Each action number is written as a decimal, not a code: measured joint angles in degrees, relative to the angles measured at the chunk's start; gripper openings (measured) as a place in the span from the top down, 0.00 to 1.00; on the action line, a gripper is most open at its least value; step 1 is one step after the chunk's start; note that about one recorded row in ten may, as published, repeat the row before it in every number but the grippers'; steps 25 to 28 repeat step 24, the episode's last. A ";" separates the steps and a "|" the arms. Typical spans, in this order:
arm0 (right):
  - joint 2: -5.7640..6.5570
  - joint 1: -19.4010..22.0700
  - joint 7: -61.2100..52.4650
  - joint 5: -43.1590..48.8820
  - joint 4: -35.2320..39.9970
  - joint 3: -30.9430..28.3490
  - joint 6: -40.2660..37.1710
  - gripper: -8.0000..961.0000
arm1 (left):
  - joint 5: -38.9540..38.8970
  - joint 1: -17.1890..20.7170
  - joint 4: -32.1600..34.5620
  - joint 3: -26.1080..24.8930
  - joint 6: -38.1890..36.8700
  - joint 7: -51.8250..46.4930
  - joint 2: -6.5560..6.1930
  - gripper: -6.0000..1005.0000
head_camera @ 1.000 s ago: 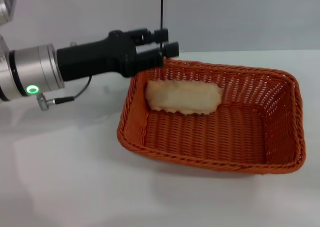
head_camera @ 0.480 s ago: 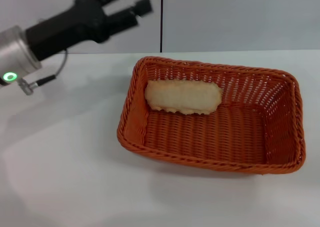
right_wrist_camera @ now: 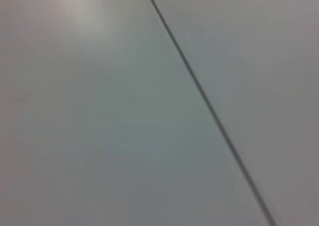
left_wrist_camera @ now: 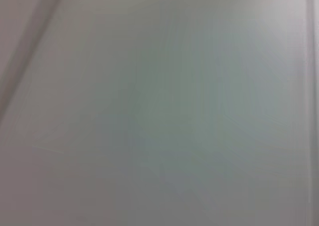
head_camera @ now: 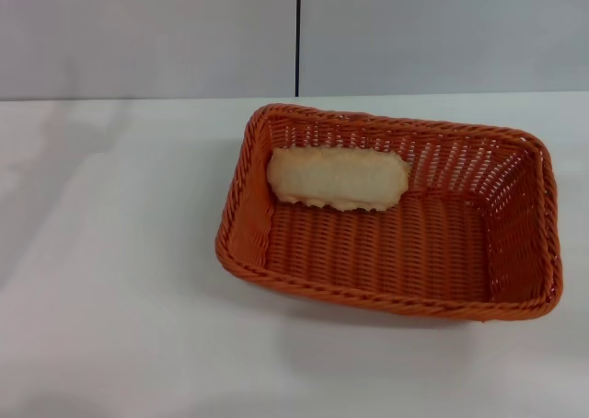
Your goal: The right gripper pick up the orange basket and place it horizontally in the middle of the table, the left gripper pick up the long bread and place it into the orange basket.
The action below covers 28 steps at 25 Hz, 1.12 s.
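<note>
In the head view the orange basket (head_camera: 391, 217) lies lengthwise across the white table (head_camera: 110, 280), a little right of the middle. The long bread (head_camera: 338, 178) lies inside it against the far left wall, pale cream side up. Neither gripper shows in any view. Both wrist views hold only plain grey wall.
A grey wall with a dark vertical seam (head_camera: 298, 36) stands behind the table. The same kind of seam (right_wrist_camera: 209, 106) crosses the right wrist view.
The left arm has risen up and to the left, away from the basket's far left corner, and has left the head view. The bread and basket have not moved.
</note>
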<state>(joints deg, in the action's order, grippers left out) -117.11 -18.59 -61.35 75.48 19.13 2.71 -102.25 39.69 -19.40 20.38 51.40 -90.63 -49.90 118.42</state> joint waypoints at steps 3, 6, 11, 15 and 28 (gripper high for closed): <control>0.00 0.91 3.29 -0.04 -0.09 -2.46 0.49 0.28 | -6.07 0.87 -2.86 0.00 -2.28 3.98 -0.10 0.23; -0.21 1.09 5.18 -0.06 -0.32 -3.99 0.88 0.28 | -7.69 1.63 -3.09 -0.08 -3.00 6.03 -0.12 0.23; -1.07 1.11 8.91 -0.07 -0.93 -6.80 1.72 0.28 | -8.61 2.11 -3.21 -0.24 -4.11 8.19 -0.02 0.23; -1.22 1.31 9.64 -0.07 -1.53 -8.18 1.62 0.28 | -8.69 1.71 -3.69 -0.25 -4.23 8.41 -0.02 0.23; -1.37 2.17 9.67 -0.25 -2.27 -11.03 1.29 0.28 | -9.48 1.66 -3.98 -0.70 -5.47 8.52 -0.14 0.23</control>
